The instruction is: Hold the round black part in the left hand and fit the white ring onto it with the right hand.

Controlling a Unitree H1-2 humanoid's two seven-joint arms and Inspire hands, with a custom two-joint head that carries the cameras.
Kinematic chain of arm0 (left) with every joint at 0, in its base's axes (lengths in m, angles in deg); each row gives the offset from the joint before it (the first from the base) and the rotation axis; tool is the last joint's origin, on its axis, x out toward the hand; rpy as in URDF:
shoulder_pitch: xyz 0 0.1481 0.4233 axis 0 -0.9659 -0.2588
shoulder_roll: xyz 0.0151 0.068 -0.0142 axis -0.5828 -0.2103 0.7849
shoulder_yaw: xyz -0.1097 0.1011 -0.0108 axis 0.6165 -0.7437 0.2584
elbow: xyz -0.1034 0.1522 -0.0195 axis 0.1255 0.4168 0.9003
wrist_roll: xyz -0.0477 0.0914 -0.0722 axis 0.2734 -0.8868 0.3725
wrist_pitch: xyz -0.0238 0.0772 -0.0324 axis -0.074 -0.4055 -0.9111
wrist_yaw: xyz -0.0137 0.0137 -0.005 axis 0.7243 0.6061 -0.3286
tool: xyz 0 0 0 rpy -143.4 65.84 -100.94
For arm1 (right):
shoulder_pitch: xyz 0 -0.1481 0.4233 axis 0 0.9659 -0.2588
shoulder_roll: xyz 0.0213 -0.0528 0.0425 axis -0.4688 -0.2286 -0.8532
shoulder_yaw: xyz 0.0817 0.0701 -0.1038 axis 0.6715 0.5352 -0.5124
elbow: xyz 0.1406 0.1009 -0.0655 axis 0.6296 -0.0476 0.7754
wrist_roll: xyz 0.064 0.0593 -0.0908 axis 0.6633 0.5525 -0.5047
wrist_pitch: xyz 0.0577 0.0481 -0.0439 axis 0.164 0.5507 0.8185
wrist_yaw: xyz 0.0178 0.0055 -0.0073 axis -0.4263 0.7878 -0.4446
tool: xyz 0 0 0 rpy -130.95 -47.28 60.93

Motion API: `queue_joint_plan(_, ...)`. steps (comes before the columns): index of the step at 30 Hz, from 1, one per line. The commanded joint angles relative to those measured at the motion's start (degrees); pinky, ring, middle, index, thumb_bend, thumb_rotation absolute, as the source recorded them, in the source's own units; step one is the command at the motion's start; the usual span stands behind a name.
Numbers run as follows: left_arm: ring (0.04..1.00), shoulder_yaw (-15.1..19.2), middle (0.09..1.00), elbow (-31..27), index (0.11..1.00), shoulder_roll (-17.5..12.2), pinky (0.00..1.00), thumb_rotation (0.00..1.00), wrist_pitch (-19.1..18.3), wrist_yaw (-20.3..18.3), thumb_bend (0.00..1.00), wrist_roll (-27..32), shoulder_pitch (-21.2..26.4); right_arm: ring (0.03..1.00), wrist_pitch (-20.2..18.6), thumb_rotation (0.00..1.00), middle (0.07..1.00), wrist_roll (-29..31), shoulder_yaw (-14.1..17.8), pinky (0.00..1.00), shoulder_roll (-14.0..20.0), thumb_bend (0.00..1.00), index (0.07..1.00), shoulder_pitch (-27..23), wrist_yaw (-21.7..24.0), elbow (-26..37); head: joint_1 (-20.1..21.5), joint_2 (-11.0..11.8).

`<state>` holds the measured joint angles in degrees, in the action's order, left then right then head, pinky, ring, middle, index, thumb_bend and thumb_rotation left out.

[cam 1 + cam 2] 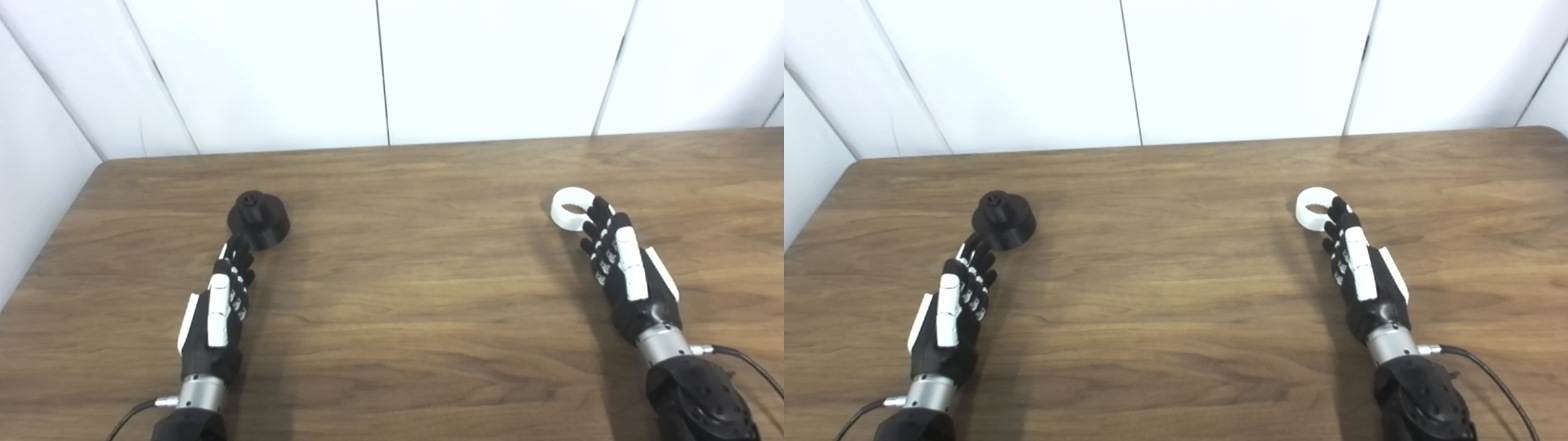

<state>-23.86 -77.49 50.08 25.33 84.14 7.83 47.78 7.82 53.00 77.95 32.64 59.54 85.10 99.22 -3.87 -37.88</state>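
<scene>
The round black part (259, 218) stands on the wooden table (404, 288) at the left, a small knob on top. My left hand (222, 306) lies just in front of it, open, fingertips at its near edge without holding it. At the right the white ring (572, 208) lies flat on the table. My right hand (625, 269) is open in front of it, its fingertips reaching the ring's near right edge and covering a bit of it.
White wall panels (380, 67) close the table's far side and left side. A black cable (747, 364) runs from the right wrist, another cable (131, 416) from the left wrist.
</scene>
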Motion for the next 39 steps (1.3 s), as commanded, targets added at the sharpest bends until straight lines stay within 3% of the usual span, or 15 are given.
queue_joint_plan(1,1.0,0.1,1.0,-2.1,1.0,-0.9,1.0,1.0,0.9,0.6,0.54,-0.8,1.6,1.0,2.3,1.0,1.0,0.1,-0.1,1.0,0.1,0.53,0.98,-2.0,-0.2,1.1,0.0,0.0)
queue_joint_plan(18,1.0,0.2,1.0,-3.2,1.0,-1.9,1.0,0.99,-0.4,0.2,0.54,0.0,1.0,1.0,2.6,1.0,1.0,-0.5,-0.6,1.0,0.0,0.54,0.987,-2.0,-0.4,0.9,0.1,0.1)
queue_joint_plan(20,1.0,-0.2,1.0,-3.5,1.0,-2.3,1.0,0.84,-1.3,0.6,0.54,-1.8,1.1,1.0,2.5,1.0,1.0,-0.5,-0.6,1.0,-0.1,0.54,0.986,-2.1,-0.4,0.8,0.0,0.2)
queue_joint_plan(22,1.0,-0.5,1.0,-3.6,1.0,-3.1,1.0,0.61,-1.8,1.8,0.55,-5.3,1.5,1.0,2.5,1.0,1.0,-0.3,-0.6,1.0,0.0,0.54,0.986,-2.2,-0.3,0.7,-0.1,0.3)
queue_joint_plan(24,1.0,-0.3,1.0,-3.7,0.999,-4.4,1.0,0.42,-2.3,2.8,0.63,-8.9,2.2,1.0,2.8,1.0,1.0,-0.3,-0.7,1.0,0.1,0.54,0.988,-2.2,-0.1,0.6,-0.4,0.3)
queue_joint_plan(25,1.0,-0.1,1.0,-4.0,0.995,-5.3,0.99,0.38,-3.2,3.2,0.68,-10.6,2.6,1.0,2.8,1.0,1.0,-0.2,-0.7,1.0,0.1,0.54,0.988,-2.2,0.0,0.5,-0.6,0.5)
queue_joint_plan(28,1.0,0.7,1.0,-5.4,0.972,-8.4,0.99,0.35,-6.3,4.0,0.78,-15.1,3.9,1.0,2.8,1.0,1.0,-0.3,-0.6,1.0,0.1,0.55,0.986,-2.3,-0.1,0.3,-1.0,0.7)
queue_joint_plan(31,1.0,2.0,1.0,-5.9,0.956,-10.9,1.0,0.32,-8.4,3.5,0.87,-15.3,5.7,1.0,3.1,1.0,1.0,-0.2,-0.5,1.0,0.1,0.54,0.985,-2.4,0.0,-0.2,-1.6,0.9)
queue_joint_plan(34,1.0,2.7,0.995,-5.9,0.949,-14.5,1.0,0.27,-10.7,2.5,0.92,-16.6,7.8,1.0,3.7,1.0,1.0,0.1,-0.6,1.0,0.3,0.54,0.987,-2.6,0.4,-0.8,-2.1,1.0)
queue_joint_plan(39,1.0,1.3,1.0,-5.3,0.962,-21.6,0.98,0.29,-15.0,0.0,0.99,-20.8,11.3,1.0,4.4,1.0,1.0,0.3,-0.9,1.0,0.4,0.53,0.986,-3.1,0.6,-1.7,-2.5,1.1)
